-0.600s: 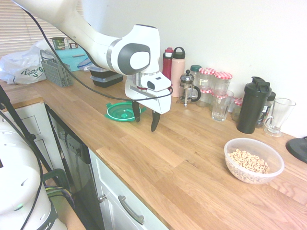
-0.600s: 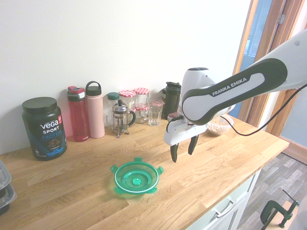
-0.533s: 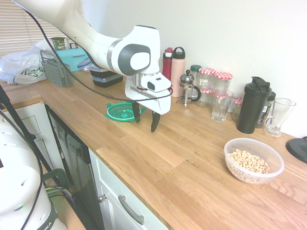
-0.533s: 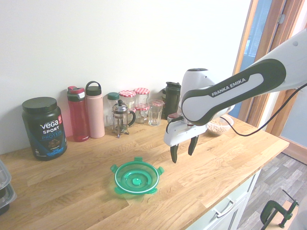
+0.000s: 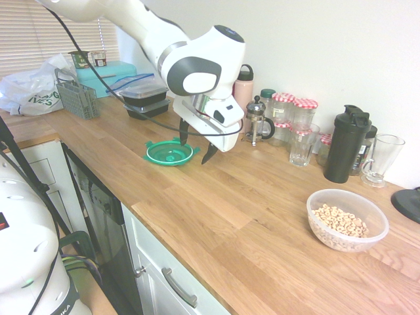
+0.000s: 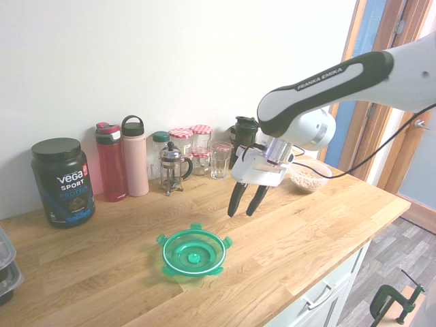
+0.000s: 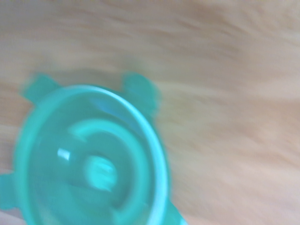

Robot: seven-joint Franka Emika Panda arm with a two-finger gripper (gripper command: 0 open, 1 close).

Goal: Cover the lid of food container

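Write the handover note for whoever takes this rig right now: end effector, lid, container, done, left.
End effector: open, empty, tilted down above the worktop, beside the green lid, not touching it.
Lid: flat on the worktop, clear of everything.
Food container: uncovered, cereal inside, far along the worktop from the lid.
Done: nothing gripped yet.
Left: grasp the lid, carry it over, seat it on the container.

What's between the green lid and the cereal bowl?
Only bare wooden counter lies between the lid and the bowl, in the first exterior view.
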